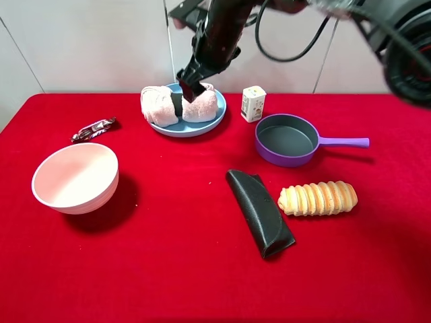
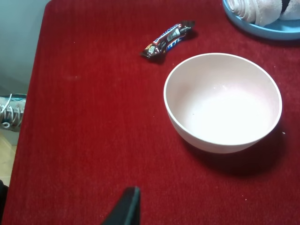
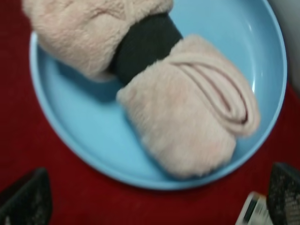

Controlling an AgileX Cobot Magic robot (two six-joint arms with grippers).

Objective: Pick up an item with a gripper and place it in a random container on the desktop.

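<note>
Nearest on the red cloth-covered desktop point(image 1: 168, 269) lies a folded black pouch point(image 1: 260, 212), set at a slant just right of centre. Just beside it to the right rests a ridged golden bread roll point(image 1: 318, 198), close to the pouch but not touching. On the left, about as near, stands a deep pale pink bowl point(image 1: 75, 177), upright.

Farther back on the right sits a purple pan with a grey inside point(image 1: 287, 139), its handle pointing right. On the far left, beyond the bowl, lies a small wrapped candy bar point(image 1: 94, 129). Behind the pan stands a small white carton point(image 1: 253, 103), upright, just to the right of the plate.

At the far middle is the wide, shallow light blue plate point(image 1: 192, 128), and on it lies the rolled pale pink fluffy towel with a dark band round its middle point(image 1: 161, 106). One end of the towel sticks out over the plate's rim (the right wrist view shows this plainly).

The right gripper point(image 1: 191, 89), a black two-fingered claw, hangs just over the towel's dark band with its jaws spread wide, grasping nothing; in its wrist view the fingertips point(image 3: 27, 199) stand well apart.

Of the left gripper point(image 2: 127, 208) only one dark finger shows, above bare cloth near the bowl; whether it is released or clenched I cannot tell.
</note>
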